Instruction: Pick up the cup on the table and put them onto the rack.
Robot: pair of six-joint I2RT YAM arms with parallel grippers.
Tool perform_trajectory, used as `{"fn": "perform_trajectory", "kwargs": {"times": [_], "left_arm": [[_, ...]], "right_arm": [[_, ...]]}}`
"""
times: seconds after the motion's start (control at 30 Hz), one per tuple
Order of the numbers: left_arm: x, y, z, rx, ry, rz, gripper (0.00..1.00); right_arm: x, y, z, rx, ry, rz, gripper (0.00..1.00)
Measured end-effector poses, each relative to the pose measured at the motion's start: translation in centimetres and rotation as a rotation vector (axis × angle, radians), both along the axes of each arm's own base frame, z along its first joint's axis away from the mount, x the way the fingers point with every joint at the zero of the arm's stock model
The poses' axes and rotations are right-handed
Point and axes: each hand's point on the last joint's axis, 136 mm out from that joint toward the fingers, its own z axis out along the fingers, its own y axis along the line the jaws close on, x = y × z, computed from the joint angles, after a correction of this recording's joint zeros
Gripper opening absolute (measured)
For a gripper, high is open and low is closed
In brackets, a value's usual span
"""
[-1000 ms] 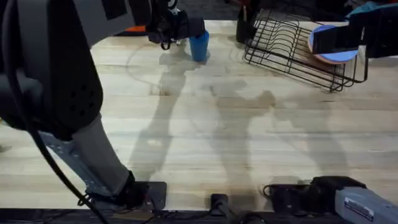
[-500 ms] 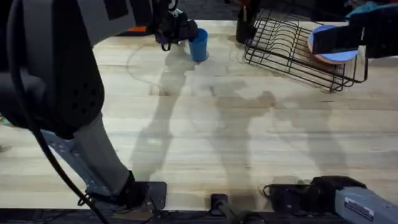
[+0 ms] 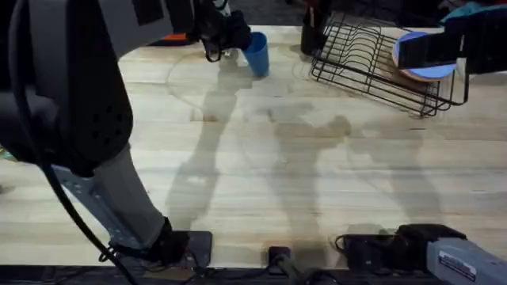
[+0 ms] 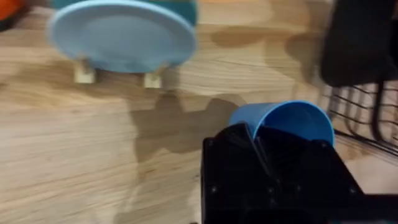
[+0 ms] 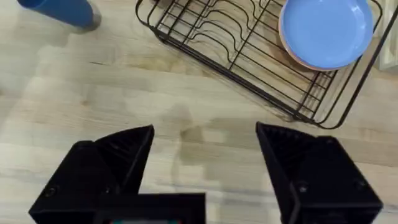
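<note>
- Overhead view: the blue cup point(image 3: 256, 53) sits at the upper middle of the frame on the light wood worktop point(image 3: 269, 158), tilted slightly.
- The left gripper point(image 3: 226, 32) is at the cup's left side; in the left wrist view its jaws are clenched on the cup's rim point(image 4: 283, 118).
- The black wire rack point(image 3: 372, 59) lies at the upper right, near the cup, holding 1 pale blue plate point(image 3: 428, 55).
- The right gripper point(image 5: 205, 162) hangs over bare wood, jaws spread wide and holding nothing.
- To do this step well, I judge: keep a firm hold, lift clear before moving across, then lower into open wire slots away from the plate.
</note>
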Motion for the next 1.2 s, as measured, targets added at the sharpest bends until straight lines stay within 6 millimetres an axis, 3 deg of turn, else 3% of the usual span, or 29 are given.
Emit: {"fn": "perform_trajectory", "kwargs": {"times": [0.27,0.43,0.6,0.63,0.8,1.07,1.2], "left_arm": [[-1.6,-1.7,-0.4,-0.057,0.059,-0.068,0.043],[-3.7,-3.3,-0.3,-0.049,0.114,-0.107,0.043],[-5.4,-4.7,2.9,-0.015,0.06,-0.16,0.042],[-6.2,-6.0,6.0,-0.011,-0.024,-0.205,0.043],[-6.7,-8.9,10.3,-0.035,-0.174,-0.269,0.042],[-7.5,-14.0,12.5,-0.03,-0.304,-0.312,0.042],[-8.2,-15.5,12.8,-0.022,-0.328,-0.326,0.042]], "right_arm": [[0.0,0.0,0.0,0.0,0.0,0.0,0.997],[0.0,0.0,0.0,0.0,0.0,0.0,0.997],[0.0,0.0,0.0,0.0,0.001,0.0,0.997],[0.0,0.0,0.0,0.0,0.001,0.0,0.997],[0.0,0.0,0.0,0.0,0.001,0.0,0.997],[0.0,0.0,0.0,0.0,0.001,0.0,0.997],[0.0,0.0,0.0,0.0,0.001,0.0,0.997]]}}
